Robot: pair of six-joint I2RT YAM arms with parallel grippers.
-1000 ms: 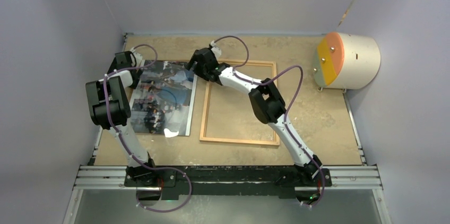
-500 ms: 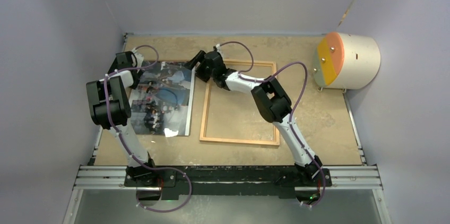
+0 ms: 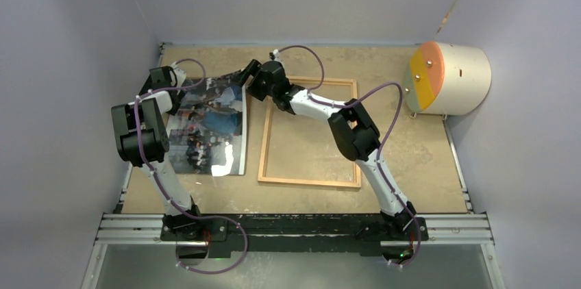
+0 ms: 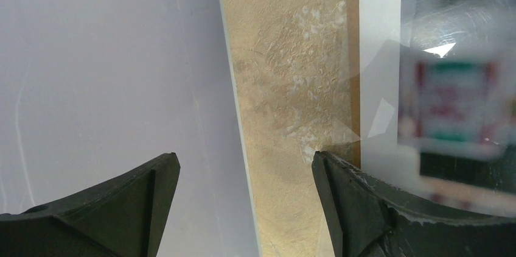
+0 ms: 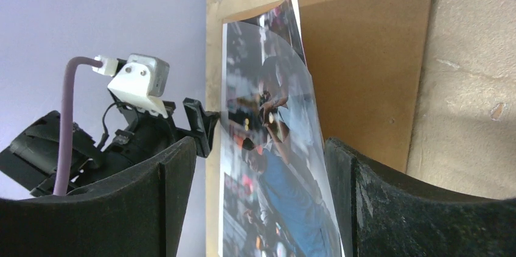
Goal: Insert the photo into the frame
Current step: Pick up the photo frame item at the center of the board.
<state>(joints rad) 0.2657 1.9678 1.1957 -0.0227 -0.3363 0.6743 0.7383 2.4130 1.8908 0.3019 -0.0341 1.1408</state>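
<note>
The photo (image 3: 205, 128) lies on a brown backing board (image 5: 365, 68) at the table's left, with its far right corner curled upward. My right gripper (image 3: 248, 73) is at that corner, open. In the right wrist view the lifted sheet (image 5: 286, 196) stands between the fingers of the right gripper (image 5: 260, 147) and leans on the right one. At the photo's far left edge, my left gripper (image 3: 168, 87) is open. In the left wrist view the left gripper (image 4: 243, 162) straddles bare table beside the photo (image 4: 456, 86). The empty frame (image 3: 264, 145) lies flat to the right.
A white cylinder with an orange and green face (image 3: 449, 77) stands at the far right. Grey walls close in the left side (image 4: 109, 74) and the back. A metal rail (image 3: 294, 224) runs along the near edge.
My right gripper has risen at the photo's far right corner, which has curled up between its fingers. The left arm has not moved.
</note>
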